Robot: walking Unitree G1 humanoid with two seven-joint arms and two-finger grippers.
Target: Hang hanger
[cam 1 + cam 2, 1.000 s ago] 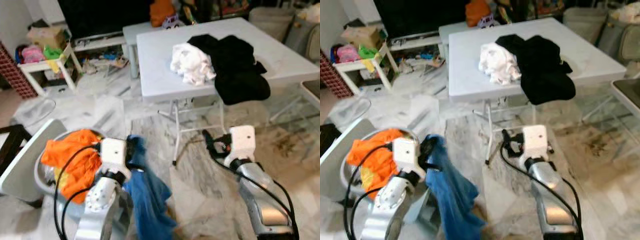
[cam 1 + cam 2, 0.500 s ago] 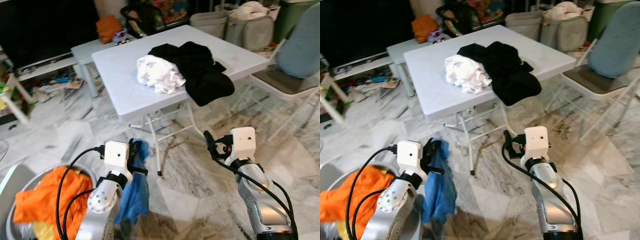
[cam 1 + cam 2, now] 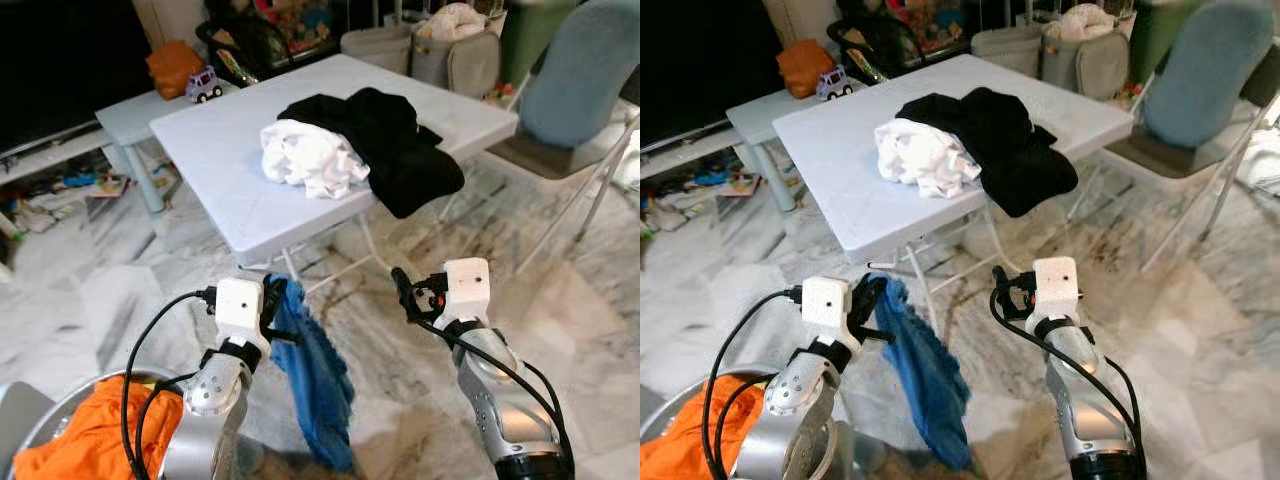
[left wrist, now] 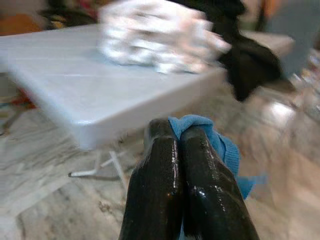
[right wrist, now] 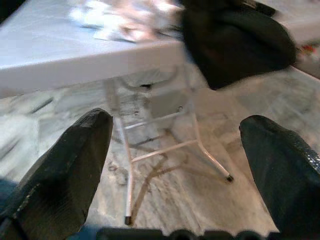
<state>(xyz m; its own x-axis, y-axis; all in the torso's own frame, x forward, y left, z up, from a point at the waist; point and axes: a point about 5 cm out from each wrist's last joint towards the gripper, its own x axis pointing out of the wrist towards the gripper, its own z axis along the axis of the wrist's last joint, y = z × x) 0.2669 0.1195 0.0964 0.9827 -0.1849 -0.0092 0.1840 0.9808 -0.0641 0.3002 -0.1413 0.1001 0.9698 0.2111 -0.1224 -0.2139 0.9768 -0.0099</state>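
Blue cloth (image 3: 315, 385) hangs from my left gripper (image 3: 271, 318) in the head views, short of the white folding table (image 3: 215, 170) that carries a white garment (image 3: 310, 160) and a black one (image 3: 405, 150). I see no hanger, so I judge hanging not yet begun. Left wrist view: fingers (image 4: 165, 200) clenched on the cloth. Right wrist view: my right gripper (image 5: 177, 175) gapes empty, table legs (image 5: 127, 165) ahead.

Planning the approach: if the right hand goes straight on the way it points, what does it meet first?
Probably the white table's folding legs under its near edge; the right hand is open and points low at them. Depth is unclear.
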